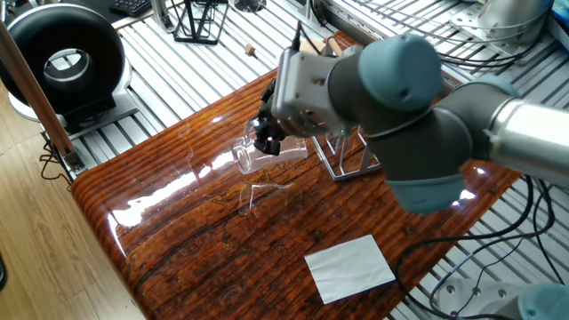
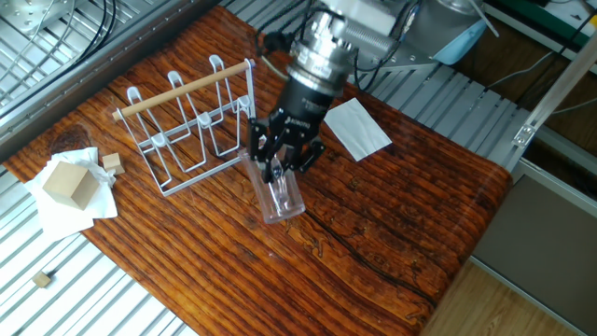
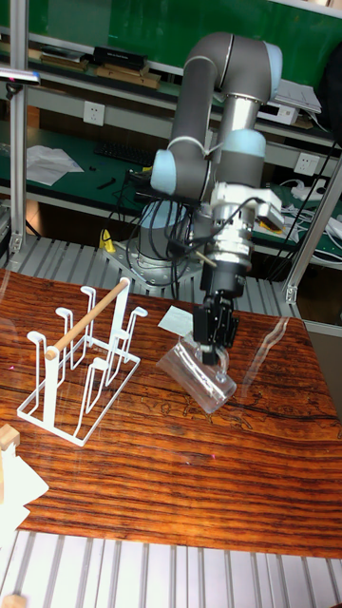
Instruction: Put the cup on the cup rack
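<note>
I see no writing I can read at this moment; the lettering on the tool's body is too blurred to make out. My tool (image 2: 283, 171) is clamped on the handle of the cup (image 2: 281, 194), a clear glass mug. The cup hangs tilted from the fingers (image 3: 203, 334), base pointing away from the arm, just above the glossy wooden surface (image 2: 392, 224), though I cannot tell whether it touches.

The cup rack (image 2: 191, 131), white wire with a pale wooden rod along its top, stands just beside the tool, apart from the cup. Its pegs (image 3: 90, 318) carry nothing.

A white sheet of paper (image 2: 355, 128) lies flat behind the tool, near the arm's base. Beyond the rack, at the surface's far corner, a light wooden block (image 2: 69, 183) sits on crumpled white paper (image 2: 56, 209). Off the surface, a black wire stand (image 1: 197, 21) and a black ring-shaped device (image 1: 64, 59) rest on the slatted metal bench (image 1: 169, 62). In one fixed view the arm (image 1: 391, 107) hides most of the rack.
</note>
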